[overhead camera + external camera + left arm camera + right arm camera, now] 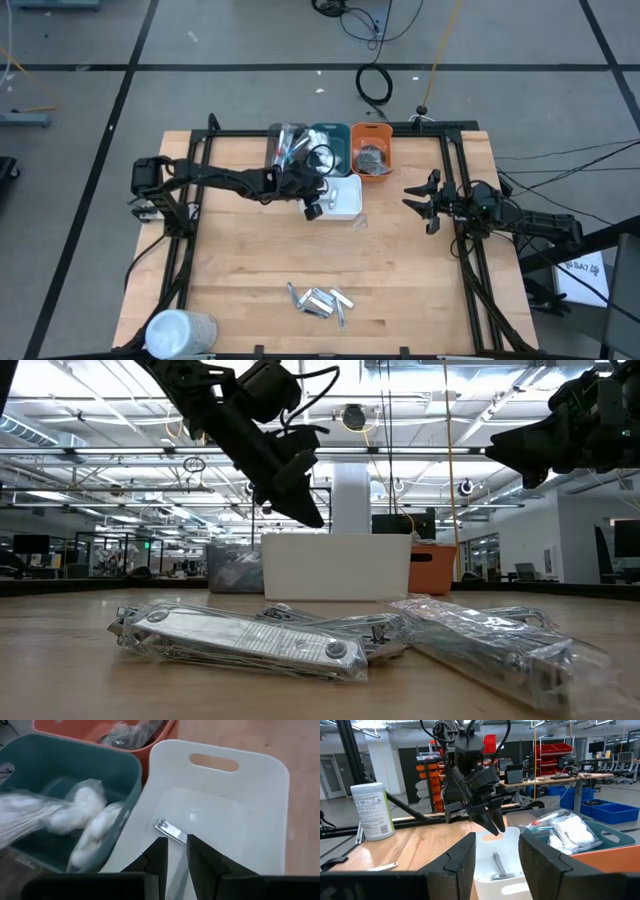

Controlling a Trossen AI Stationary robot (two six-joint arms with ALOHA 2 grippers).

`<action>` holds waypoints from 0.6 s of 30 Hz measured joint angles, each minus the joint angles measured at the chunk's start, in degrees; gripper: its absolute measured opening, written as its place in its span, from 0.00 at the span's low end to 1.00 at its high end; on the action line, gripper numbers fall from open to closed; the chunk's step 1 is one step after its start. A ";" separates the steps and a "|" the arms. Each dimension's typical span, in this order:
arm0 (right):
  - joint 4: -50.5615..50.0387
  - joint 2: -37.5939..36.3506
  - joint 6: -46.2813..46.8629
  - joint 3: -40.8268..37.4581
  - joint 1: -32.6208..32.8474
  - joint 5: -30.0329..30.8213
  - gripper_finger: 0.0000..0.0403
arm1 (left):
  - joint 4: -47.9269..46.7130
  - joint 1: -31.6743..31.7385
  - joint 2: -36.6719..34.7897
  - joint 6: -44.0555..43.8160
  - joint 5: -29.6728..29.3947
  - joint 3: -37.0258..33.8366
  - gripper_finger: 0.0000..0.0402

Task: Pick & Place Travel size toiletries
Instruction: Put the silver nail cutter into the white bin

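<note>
A silver nail clipper in clear wrap (169,830) lies flat on the floor of the white tray (350,205). My left gripper (176,842) hangs open just above it, slanting down over the tray's left part, and nothing is between its fingers (495,826). Several more silver nail clippers lie in a heap on the wood near the table's front edge. White soft pieces in clear wrap (85,820) lie in the teal tray (30,755). My right gripper (425,200) waits open at the table's right side, level, with nothing in it.
Grey (285,140), teal and orange (372,165) trays stand in a row at the far edge, and the white tray is just in front of them. A big white cylinder (180,330) stands at the near left corner. Bare wood lies between trays and nail clippers.
</note>
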 joint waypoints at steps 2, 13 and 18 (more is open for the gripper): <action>-0.01 0.00 0.00 0.00 0.01 0.00 0.35 | -0.10 -0.17 0.00 0.02 0.01 0.00 0.18; 0.01 0.02 0.00 0.00 0.02 0.00 0.35 | -24.16 -18.61 -1.63 2.52 0.89 12.91 0.18; -0.02 0.09 0.00 0.00 0.02 -0.02 0.35 | -27.35 -27.49 -0.66 -20.76 -1.98 13.15 0.18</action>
